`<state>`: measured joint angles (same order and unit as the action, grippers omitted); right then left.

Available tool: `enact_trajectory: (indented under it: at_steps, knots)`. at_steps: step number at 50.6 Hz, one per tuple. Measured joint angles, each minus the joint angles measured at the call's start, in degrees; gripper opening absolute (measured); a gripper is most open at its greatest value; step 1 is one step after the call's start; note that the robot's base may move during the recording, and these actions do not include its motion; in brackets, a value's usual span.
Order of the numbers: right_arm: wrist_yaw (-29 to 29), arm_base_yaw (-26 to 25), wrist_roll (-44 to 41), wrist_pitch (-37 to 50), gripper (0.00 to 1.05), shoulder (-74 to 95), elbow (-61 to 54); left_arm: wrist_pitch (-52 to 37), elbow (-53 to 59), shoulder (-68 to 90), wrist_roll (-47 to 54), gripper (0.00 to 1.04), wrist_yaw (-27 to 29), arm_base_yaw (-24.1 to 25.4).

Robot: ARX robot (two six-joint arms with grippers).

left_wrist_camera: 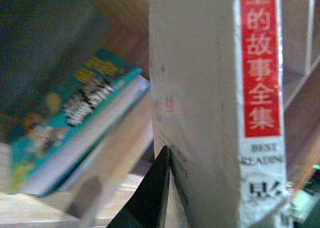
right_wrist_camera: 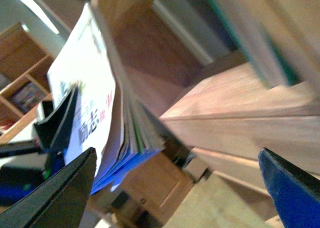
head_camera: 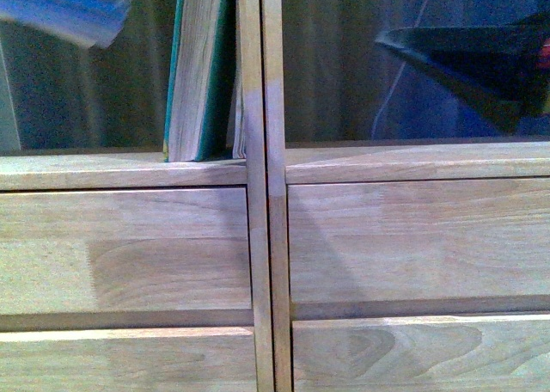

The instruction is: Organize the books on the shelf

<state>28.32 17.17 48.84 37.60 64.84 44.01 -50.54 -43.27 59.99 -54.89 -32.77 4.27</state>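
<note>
Seemingly upright, thick yellowed book (head_camera: 196, 65) on smooth-planked shelf (head_camera: 120, 173).

All views close; share shelf (head_camera: 137, 254), books (head_camera: 193, 65)

left black gripper (left_wrist_camera: 220, 188) clamps a white red-spined book (left_wrist_camera: 200, 78), one dark finger (left_wrist_camera: 150, 193) flat against it; right black gripper (right_wrist_camera: 177, 151) hangs with jaws spread wide.

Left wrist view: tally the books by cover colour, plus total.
Teal-covered book: 1
White book with red spine band: 1
Total: 2 clearly visible
</note>
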Motion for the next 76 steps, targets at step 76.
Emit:
enact_trajectory:
  at_steps: [76]
  knots:
    - [8.5,-22.7,5.6,6.2,0.98,-10.5,-9.1,-10.2,-38.9,54.2,63.7,0.31,20.1,-10.7]
